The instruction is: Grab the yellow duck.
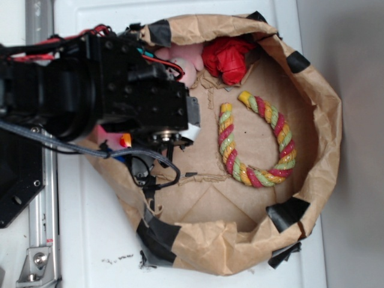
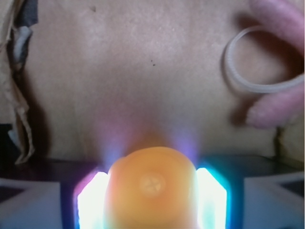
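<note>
Outside, the exterior view shows the black arm (image 1: 90,90) reaching into a brown paper bag (image 1: 318,150) laid open on the white table (image 1: 102,240), its bulk covering the bag's left side; a rope ring (image 1: 258,144) lies well apart on the bag floor, a red cloth (image 1: 228,59) sits at the top, and a pink plush (image 1: 187,63) peeks out just beside the arm. Only a small yellow-red spot shows under the arm, probably the yellow duck (image 1: 125,141). Closer in, the wrist view shows a rounded orange-yellow body (image 2: 151,186) filling the gap between the two glowing fingers (image 2: 93,202) of the gripper (image 2: 151,200), which look closed against its sides. I judge the grasp made; next calls for a steady lift, keeping the squeeze.
</note>
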`<state>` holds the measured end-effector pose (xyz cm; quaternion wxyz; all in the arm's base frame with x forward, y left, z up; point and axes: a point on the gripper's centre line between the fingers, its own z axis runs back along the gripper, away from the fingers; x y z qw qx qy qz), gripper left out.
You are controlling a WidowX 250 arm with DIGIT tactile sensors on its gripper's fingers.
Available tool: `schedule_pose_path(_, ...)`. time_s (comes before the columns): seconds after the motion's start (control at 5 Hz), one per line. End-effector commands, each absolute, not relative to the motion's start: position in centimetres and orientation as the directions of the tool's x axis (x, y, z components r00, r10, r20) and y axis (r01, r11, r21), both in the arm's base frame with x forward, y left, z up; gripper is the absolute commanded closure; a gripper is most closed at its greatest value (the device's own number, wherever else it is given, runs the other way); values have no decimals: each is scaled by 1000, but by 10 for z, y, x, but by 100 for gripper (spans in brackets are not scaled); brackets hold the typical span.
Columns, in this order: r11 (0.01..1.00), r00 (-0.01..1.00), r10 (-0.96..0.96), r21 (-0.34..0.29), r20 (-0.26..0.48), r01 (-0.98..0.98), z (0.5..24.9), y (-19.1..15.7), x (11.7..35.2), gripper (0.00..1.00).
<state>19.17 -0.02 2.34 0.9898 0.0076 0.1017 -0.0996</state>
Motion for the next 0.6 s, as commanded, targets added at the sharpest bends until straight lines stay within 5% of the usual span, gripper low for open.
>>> schedule_pose_path(0.0,982,979,-190,26,81,188,127,-5,235,100)
schedule_pose_path(0.2,993,982,-121,12,148,121,167,-3,248,100)
schedule_pose_path(0.4,996,982,-86,-1,170,88,162,-1,252,100)
